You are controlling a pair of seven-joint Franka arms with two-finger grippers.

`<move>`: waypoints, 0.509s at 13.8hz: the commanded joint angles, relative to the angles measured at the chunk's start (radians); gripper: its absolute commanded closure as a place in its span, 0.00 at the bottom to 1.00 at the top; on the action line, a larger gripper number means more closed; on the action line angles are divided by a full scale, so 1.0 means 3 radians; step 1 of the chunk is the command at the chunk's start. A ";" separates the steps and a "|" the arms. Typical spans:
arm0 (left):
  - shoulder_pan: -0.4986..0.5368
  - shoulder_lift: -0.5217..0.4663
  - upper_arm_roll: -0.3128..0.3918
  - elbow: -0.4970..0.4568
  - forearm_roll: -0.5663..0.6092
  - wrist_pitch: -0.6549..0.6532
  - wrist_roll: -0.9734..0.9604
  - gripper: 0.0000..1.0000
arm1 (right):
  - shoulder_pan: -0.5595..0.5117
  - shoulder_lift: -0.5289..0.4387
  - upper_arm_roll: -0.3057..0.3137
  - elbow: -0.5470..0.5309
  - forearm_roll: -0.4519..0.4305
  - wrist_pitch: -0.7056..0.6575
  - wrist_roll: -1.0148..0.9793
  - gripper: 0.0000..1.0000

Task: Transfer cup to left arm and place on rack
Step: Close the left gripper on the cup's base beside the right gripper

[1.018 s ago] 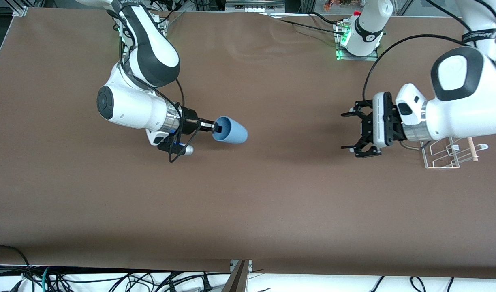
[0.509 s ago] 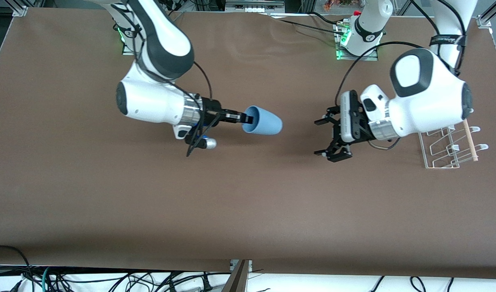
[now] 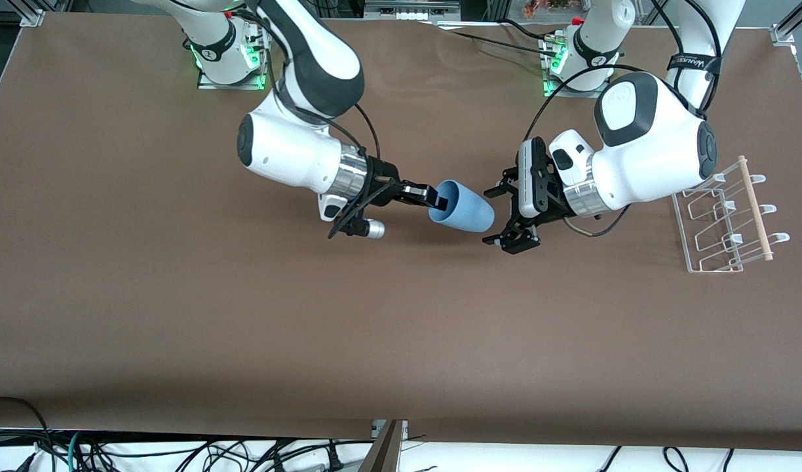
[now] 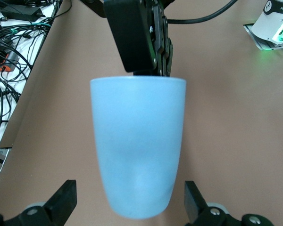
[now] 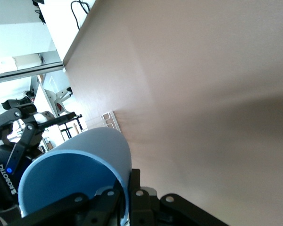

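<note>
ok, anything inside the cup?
One finger of the right end effector reaches inside the cup at its rim. The deeper interior is hidden.

Even overhead light, soft shadows, sharp

Cup (image 5: 75,181) rim — in right gripper (image 5: 125,197)

My right end effector (image 3: 438,199) is level over the middle of the counter, fingers pinched on the rim of the cup (image 3: 465,211), which lies sideways. My left end effector (image 3: 503,218) faces it with fingers spread wide on either side of the cup's base, not touching.
</note>
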 commanded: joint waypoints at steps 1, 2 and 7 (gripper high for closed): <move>-0.0022 -0.0187 -0.0041 -0.0173 -0.0044 0.0075 -0.0134 0.00 | 0.0050 0.0123 0.0003 0.0203 0.0063 0.0082 0.0026 1.00; -0.0047 -0.0228 -0.0057 -0.0223 -0.0034 0.0095 -0.0206 0.00 | 0.0081 0.0128 0.0003 0.0208 0.0063 0.0082 0.0031 1.00; -0.0160 -0.0173 -0.0118 -0.0377 -0.0034 0.0596 -0.0355 0.00 | 0.0117 0.0133 0.0003 0.0219 0.0068 0.0195 0.0026 1.00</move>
